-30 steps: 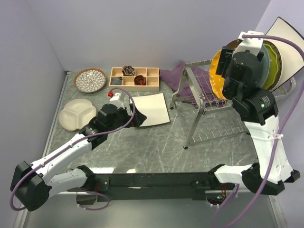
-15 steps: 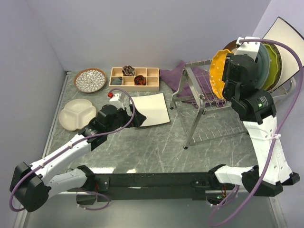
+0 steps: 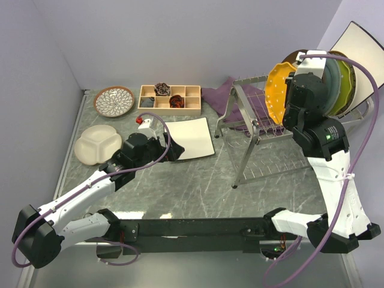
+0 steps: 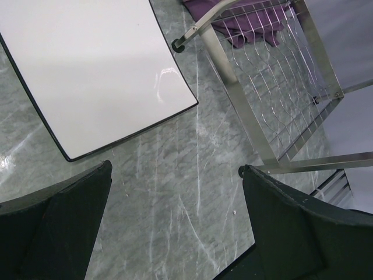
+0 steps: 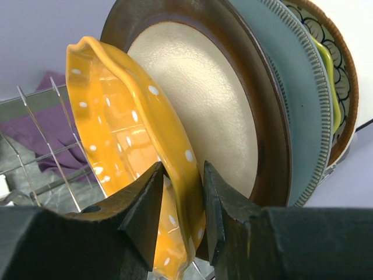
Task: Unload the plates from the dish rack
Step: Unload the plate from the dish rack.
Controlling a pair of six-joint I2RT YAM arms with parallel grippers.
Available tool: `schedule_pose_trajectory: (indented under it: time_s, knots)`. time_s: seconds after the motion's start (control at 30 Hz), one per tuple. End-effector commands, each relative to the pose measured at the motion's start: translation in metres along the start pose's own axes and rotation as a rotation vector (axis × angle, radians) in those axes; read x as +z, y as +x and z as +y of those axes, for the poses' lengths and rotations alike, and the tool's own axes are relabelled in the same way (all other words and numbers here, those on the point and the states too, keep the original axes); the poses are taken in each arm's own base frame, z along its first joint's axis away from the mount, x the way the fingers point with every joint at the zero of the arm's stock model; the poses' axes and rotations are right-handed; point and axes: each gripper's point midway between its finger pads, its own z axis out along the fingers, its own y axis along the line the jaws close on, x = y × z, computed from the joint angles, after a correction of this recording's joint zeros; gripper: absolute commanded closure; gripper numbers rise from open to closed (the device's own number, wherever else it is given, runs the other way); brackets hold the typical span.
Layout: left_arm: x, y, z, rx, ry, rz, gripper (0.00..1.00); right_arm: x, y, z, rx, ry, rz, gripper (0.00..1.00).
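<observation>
My right gripper (image 3: 293,96) reaches into the silver wire dish rack (image 3: 252,129) and is shut on the rim of the orange scalloped plate (image 3: 275,90). In the right wrist view its jaws (image 5: 183,175) pinch that plate (image 5: 116,134), which stands upright in front of a brown-rimmed cream plate (image 5: 204,105), a teal plate (image 5: 291,87) and a yellow-green plate (image 5: 327,76). My left gripper (image 3: 171,150) is open and empty well above the table, beside a white square plate (image 3: 192,137) that lies flat. That plate (image 4: 87,70) also shows in the left wrist view.
A petal-patterned plate (image 3: 114,101) and a cream divided plate (image 3: 97,144) lie at the left. A wooden compartment tray (image 3: 170,99) and a purple cloth (image 3: 219,96) are at the back. Another white square plate (image 3: 363,54) leans behind the rack.
My right gripper has shifted a little downward at the rack, so more of the orange plate shows. The left arm has barely moved.
</observation>
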Motion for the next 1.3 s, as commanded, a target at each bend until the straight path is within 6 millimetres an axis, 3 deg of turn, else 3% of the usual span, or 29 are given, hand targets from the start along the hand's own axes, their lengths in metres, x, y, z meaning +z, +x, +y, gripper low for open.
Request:
schedule_pose_trajectory:
  time_s: [0.0,0.17,0.5,1.0,1.27]
  knots:
    - [-0.003,-0.011,-0.009,0.01,0.033,-0.048,0.01,-0.001,-0.015,-0.011,-0.013,0.035,-0.055,0.81]
    - [-0.003,-0.012,-0.011,0.005,0.038,-0.048,0.01,-0.007,-0.027,-0.012,-0.048,-0.014,-0.126,1.0]
    - [-0.004,-0.02,-0.017,0.004,0.06,-0.074,0.01,-0.019,-0.046,0.009,-0.061,-0.188,-0.246,1.0]
    - [-0.004,-0.027,-0.025,-0.022,0.079,-0.085,0.01,-0.042,-0.093,-0.016,-0.056,-0.152,-0.471,1.0]
    - [-0.008,-0.032,-0.027,-0.027,0.078,-0.103,0.01,-0.048,-0.108,-0.025,-0.054,-0.128,-0.534,1.0]
